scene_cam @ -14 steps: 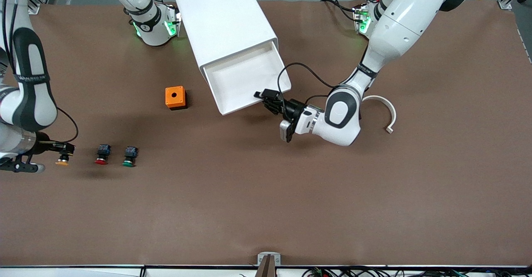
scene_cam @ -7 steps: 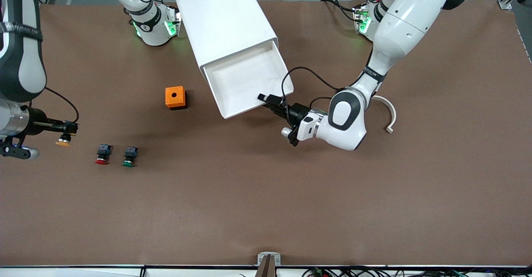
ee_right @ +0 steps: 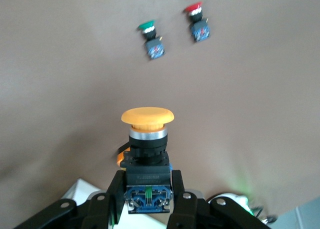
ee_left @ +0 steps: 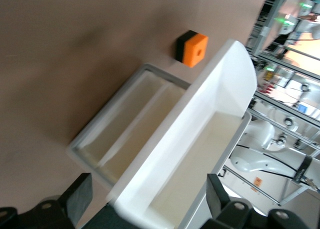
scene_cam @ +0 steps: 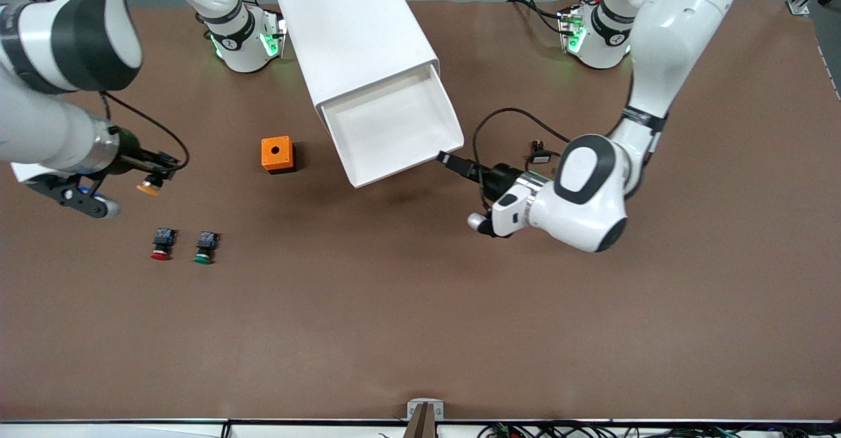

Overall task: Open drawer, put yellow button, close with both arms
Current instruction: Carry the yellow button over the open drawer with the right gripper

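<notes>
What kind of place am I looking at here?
Probably a robotics lab: two white arms bolted to a brown-covered table, with practice props, a white cabinet with its drawer open and loose pushbuttons, and metal framing and cables around it.

1. 3 pushbuttons: 1 yellow button, 1 red-capped button, 1 green-capped button.
2. 1 orange box with a round hole.
3. 1 white cabinet with 1 drawer pulled out.
4. 2 arms, each with 1 end effector: left end effector, right end effector.
</notes>
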